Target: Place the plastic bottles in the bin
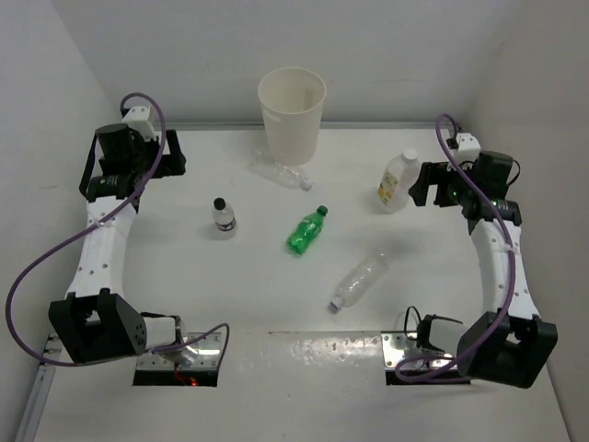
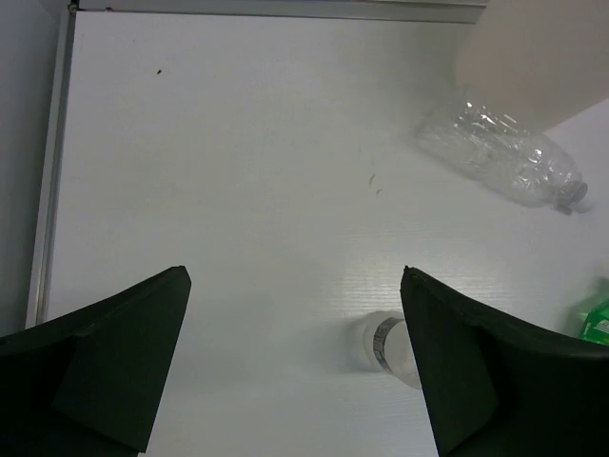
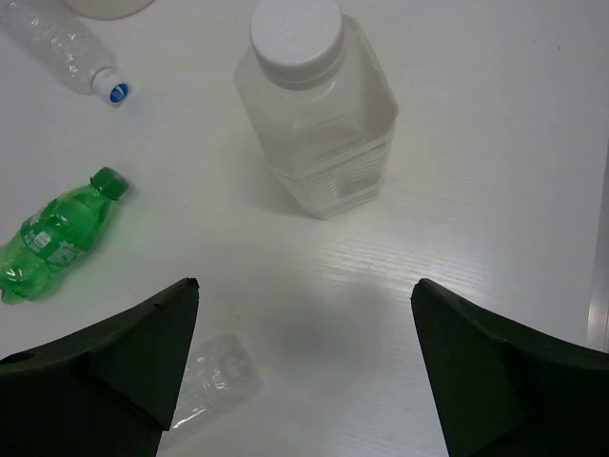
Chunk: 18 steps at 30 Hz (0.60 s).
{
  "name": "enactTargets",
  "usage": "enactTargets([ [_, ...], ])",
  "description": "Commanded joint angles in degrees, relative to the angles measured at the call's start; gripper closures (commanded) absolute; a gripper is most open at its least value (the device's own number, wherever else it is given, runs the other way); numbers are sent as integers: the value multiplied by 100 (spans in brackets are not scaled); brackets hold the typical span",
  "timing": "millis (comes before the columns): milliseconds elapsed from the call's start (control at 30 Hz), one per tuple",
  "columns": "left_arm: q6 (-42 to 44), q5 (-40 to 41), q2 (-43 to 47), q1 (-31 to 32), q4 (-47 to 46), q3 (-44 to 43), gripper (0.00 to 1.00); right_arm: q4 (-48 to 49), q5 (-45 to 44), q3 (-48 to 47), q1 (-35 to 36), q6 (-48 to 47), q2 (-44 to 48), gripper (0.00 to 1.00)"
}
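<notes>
The cream-white bin [image 1: 291, 110] stands upright at the back middle. A clear bottle [image 1: 276, 171] lies at its foot, also in the left wrist view [image 2: 504, 157]. A tiny clear bottle with a black cap [image 1: 224, 216] stands left of centre. A green bottle [image 1: 306, 230] and a second clear bottle [image 1: 361, 280] lie in the middle. A whitish bottle with a yellow label [image 1: 397, 181] stands at the right, also in the right wrist view [image 3: 319, 105]. My left gripper [image 1: 170, 152] is open and empty at the back left. My right gripper [image 1: 421, 184] is open and empty just right of the whitish bottle.
White walls close in the table on the left, back and right. Two metal mounting plates [image 1: 304, 348] lie along the near edge by the arm bases. A metal rail [image 2: 52, 171] runs along the table's left edge.
</notes>
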<state>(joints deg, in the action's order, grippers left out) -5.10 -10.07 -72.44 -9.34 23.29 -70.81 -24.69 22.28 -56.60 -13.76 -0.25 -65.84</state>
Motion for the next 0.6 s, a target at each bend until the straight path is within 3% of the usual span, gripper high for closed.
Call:
enactTargets([
  [0, -17, 31, 20, -15, -61, -12, 0, 191, 75, -246, 92, -98, -183, 9],
  [167, 212, -601, -33, -68, -61, 41, 0, 937, -584, -403, 619, -168, -708, 11],
  [300, 264, -1225, -33, -68, -61, 41, 0, 861, -944, -1061, 795, -37, -1369, 10],
  [567, 379, -1349, -147, -120, 97, -29, 0, 703, -1140, -2039, 936, -177, -2678, 5],
])
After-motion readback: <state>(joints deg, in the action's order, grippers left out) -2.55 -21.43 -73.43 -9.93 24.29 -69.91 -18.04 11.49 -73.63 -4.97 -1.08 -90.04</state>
